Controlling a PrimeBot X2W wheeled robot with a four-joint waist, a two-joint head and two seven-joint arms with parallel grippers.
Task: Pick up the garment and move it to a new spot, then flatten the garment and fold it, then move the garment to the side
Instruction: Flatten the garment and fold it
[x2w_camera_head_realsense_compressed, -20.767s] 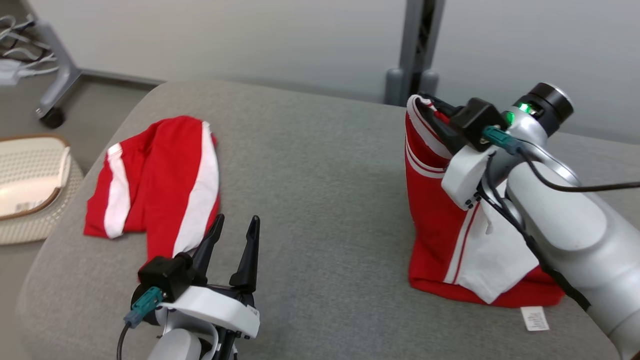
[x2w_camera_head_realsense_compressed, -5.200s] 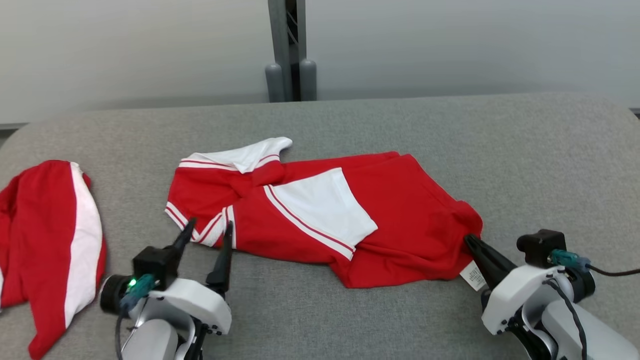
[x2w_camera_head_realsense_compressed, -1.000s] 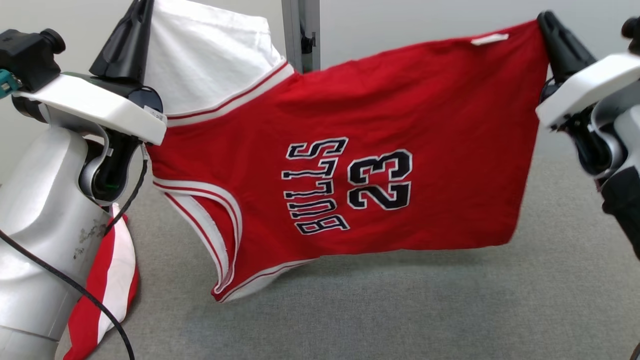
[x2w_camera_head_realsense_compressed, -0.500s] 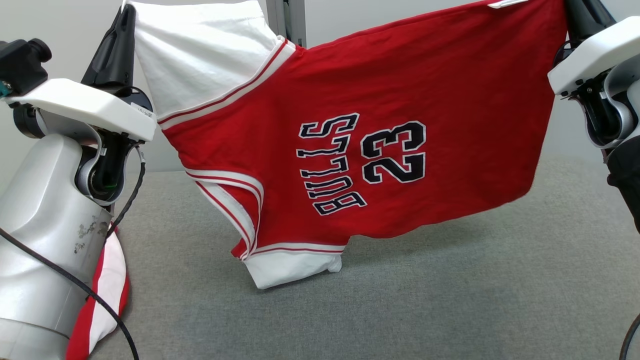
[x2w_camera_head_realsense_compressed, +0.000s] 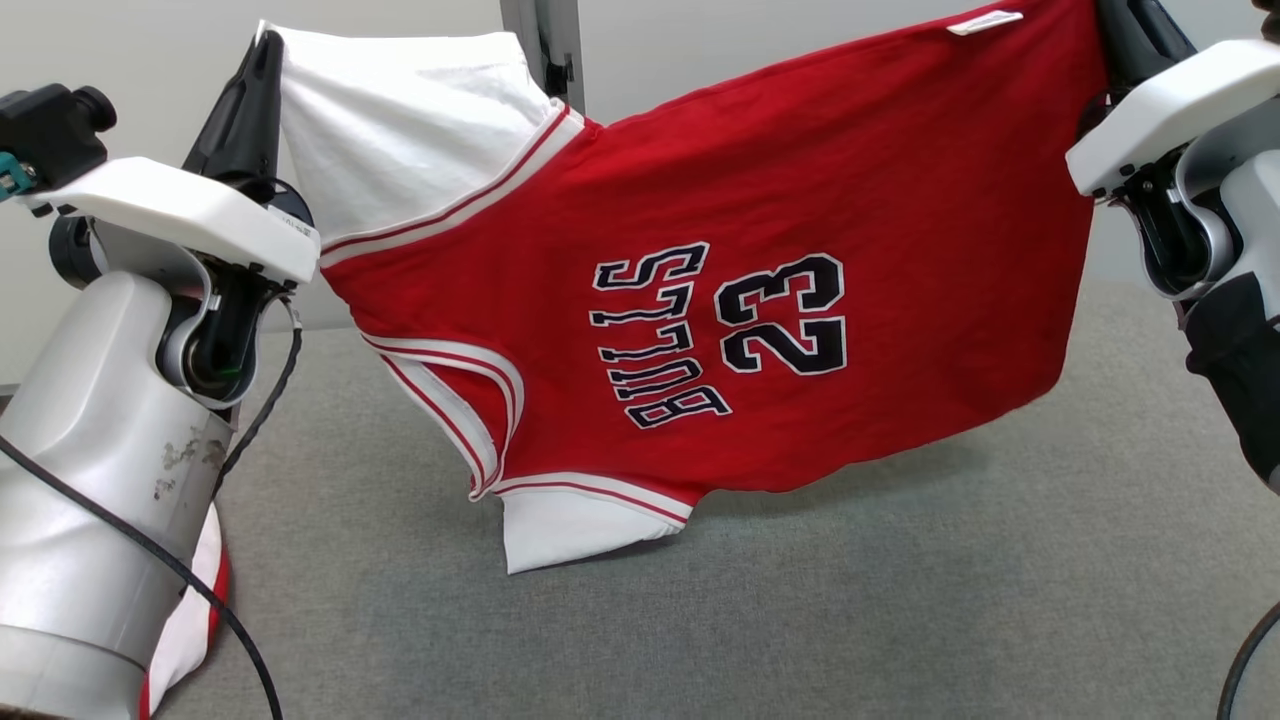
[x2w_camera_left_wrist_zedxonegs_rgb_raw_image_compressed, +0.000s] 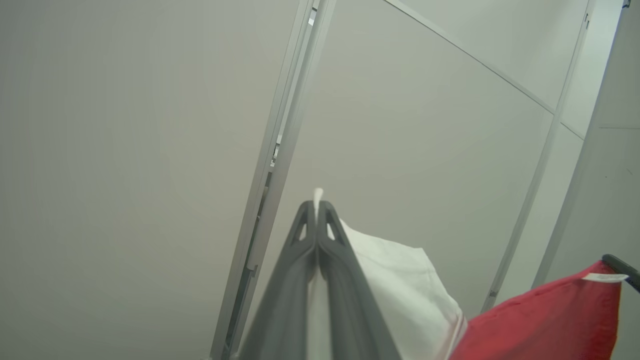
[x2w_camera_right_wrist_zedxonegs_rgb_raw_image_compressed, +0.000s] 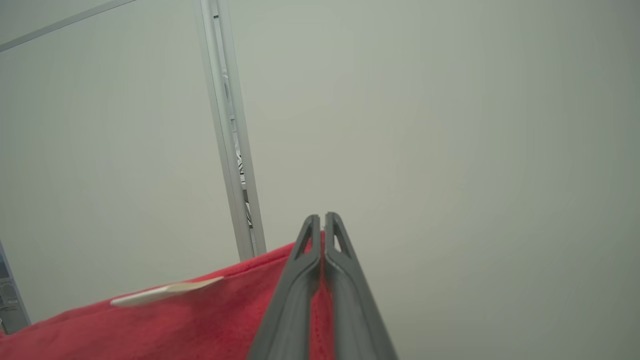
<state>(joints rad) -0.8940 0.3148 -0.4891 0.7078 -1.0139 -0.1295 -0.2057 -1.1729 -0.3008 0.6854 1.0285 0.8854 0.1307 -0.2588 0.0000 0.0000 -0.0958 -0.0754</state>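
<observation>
Red jersey is hanging in the air, stretched sideways between 2 raised arms above the grey cushioned surface. From the head view we're getting the black "BULLS 23" print turned on its side, and the lowest white corner is dangling close to the cushion; contact there I cannot tell. Another red and white garment is lying behind the left forearm, low at the left.

Left wrist view is giving the grip up close: the left gripper is clenching white cloth, a sliver poking out past the tips, jaws pressed together. The right wrist view is matching it, with the right gripper clamping red fabric beside the white label.

Both arms are reaching up and apart, fingers pointing upward, left gripper at the white shoulder, right gripper at the hem corner near the top edge.
</observation>
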